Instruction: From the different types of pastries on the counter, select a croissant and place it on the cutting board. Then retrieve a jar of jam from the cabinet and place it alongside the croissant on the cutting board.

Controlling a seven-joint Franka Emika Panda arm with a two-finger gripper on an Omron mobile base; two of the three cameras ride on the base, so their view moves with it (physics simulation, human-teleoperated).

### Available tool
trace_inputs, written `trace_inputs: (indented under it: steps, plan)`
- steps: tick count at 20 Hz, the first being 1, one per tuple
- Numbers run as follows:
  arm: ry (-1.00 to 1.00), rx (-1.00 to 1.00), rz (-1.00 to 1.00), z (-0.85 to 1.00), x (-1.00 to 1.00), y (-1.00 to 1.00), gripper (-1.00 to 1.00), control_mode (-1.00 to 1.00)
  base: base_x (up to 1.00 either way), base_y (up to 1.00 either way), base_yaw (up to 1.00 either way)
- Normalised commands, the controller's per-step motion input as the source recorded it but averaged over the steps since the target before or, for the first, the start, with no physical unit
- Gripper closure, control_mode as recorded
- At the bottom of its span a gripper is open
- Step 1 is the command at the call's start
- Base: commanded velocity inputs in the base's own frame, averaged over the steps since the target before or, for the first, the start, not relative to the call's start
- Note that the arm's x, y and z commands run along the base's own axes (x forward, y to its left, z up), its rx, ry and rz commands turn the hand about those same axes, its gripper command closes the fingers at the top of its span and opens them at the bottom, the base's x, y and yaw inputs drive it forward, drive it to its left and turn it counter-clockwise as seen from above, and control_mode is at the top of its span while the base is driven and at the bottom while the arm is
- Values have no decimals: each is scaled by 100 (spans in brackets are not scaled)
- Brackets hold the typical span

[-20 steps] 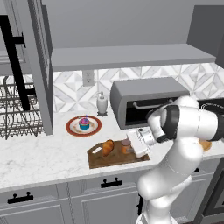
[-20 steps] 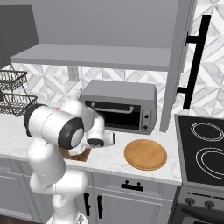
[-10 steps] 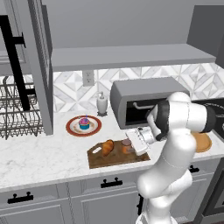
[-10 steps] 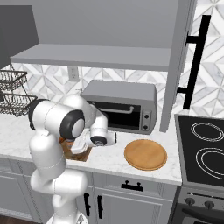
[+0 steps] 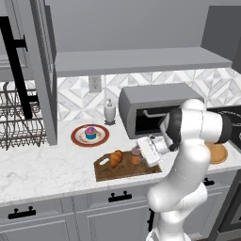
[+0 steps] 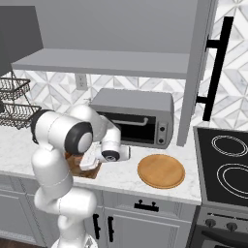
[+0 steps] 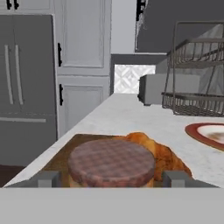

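The dark brown cutting board (image 5: 123, 170) lies on the white counter (image 5: 42, 172). On it rest the golden croissant (image 5: 115, 158) and, just to its right, the orange jar of jam (image 5: 136, 156). My gripper (image 5: 142, 151) is low at the board's right end, open, with a fingertip on each side of the jar and a small gap to it. In the hand view the reddish-brown lid of the jar (image 7: 111, 162) sits between the fingertips (image 7: 48, 178), and the croissant (image 7: 159, 153) is right behind it. The cupcake (image 5: 90, 132) stands on a red-rimmed plate (image 5: 77, 139). The open cabinet door (image 5: 44, 70) hangs at the left.
A toaster oven (image 5: 155, 110) stands right behind my arm, and a white soap bottle (image 5: 109, 112) is to its left. A round tan plate (image 6: 161, 170) lies to the right of the board, with a stove (image 6: 227, 169) beyond it. A wire dish rack (image 5: 19, 122) stands at the far left.
The arm's elbow and forearm have swung, while the hand stays low at the board's right end by the jar. Jar and croissant have not moved.
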Motion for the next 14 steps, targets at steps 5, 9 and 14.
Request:
trace_inputs:
  steps: [5,9,14]
  plan:
    - [-16,9,0,50,-31,-17,-100,-100,0,0,0]
    - [-8,8,-1,76,-48,-1,-100,-100,0,0,0]
    - [0,4,-10,74,-67,0,-100,-100,0,0,0]
